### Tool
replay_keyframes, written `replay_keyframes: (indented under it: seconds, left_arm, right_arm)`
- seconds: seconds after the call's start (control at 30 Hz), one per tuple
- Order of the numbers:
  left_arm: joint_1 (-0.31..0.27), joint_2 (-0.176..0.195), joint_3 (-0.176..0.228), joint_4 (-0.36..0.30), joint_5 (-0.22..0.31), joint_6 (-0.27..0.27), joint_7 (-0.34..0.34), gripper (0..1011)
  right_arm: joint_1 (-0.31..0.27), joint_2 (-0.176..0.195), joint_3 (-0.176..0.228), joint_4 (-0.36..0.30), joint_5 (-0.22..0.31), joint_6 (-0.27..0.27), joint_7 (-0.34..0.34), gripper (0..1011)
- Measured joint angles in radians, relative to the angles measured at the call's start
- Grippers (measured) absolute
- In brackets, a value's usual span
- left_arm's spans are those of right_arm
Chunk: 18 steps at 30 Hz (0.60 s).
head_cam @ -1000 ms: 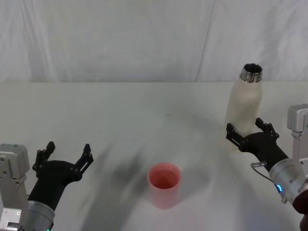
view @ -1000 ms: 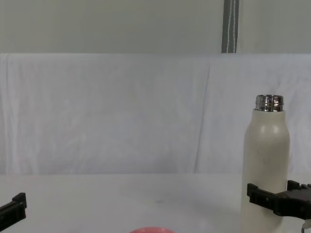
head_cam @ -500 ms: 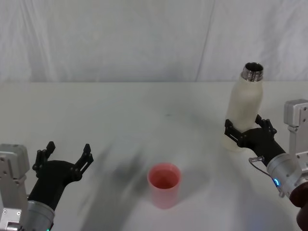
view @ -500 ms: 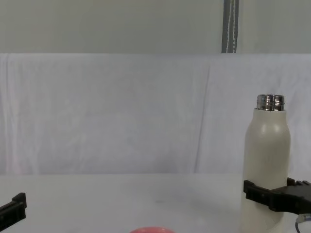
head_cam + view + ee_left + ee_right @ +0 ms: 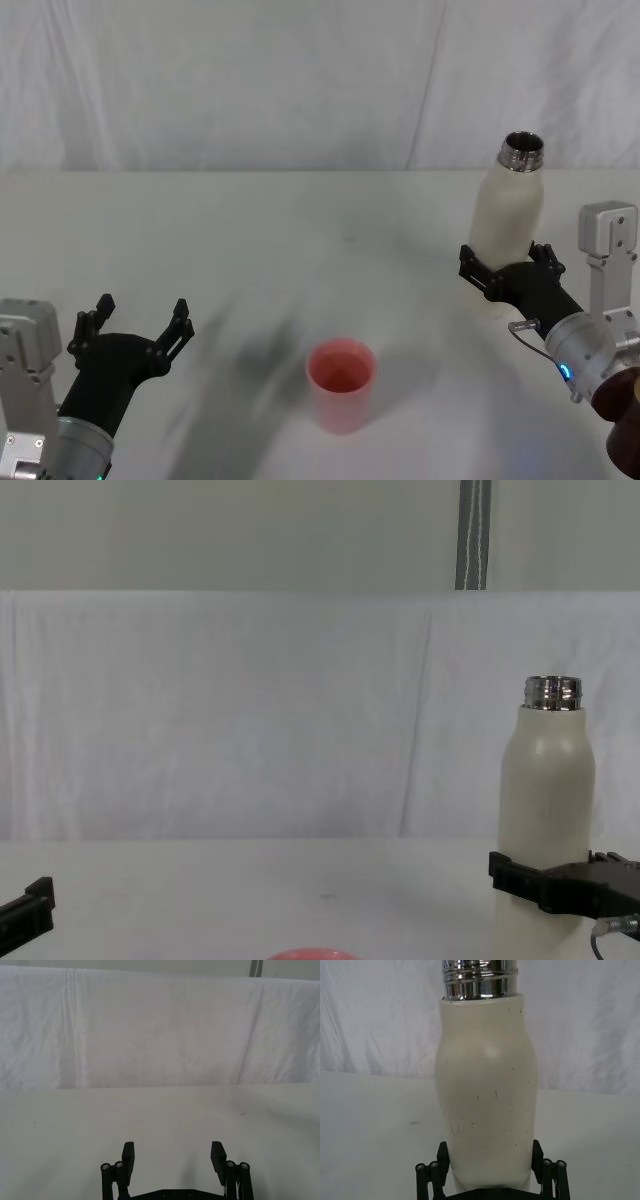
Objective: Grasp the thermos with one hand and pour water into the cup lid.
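Right hand (image 5: 508,274) sits low on the thermos (image 5: 508,232), fingers spread to either side of the lower body; contact looks close, but a firm pinch cannot be confirmed. Thermos stands upright on the counter (image 5: 250,230), far right, steel neck open. The low hold likely leaves the upper body free for tipping. Pink cup lid (image 5: 341,383) stands mouth-up near centre, well apart. Left hand (image 5: 132,330) spread, parked at near left.
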<state>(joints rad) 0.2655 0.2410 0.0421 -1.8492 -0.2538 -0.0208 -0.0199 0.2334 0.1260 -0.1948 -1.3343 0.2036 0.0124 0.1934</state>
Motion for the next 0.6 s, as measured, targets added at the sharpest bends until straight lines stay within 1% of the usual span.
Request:
replay_keyframes:
  seconds: [0.23,0.6]
  left_arm:
    - [0.0,0.0,0.0,0.0,0.0,0.0,0.0,1001]
    - [0.0,0.0,0.0,0.0,0.0,0.0,0.0,1001]
  right_arm:
    - [0.015,-0.005,-0.002,0.024,-0.003,-0.007,0.001,1000]
    - [0.014,-0.005,-0.003,0.023,-0.003,-0.007,0.001,988]
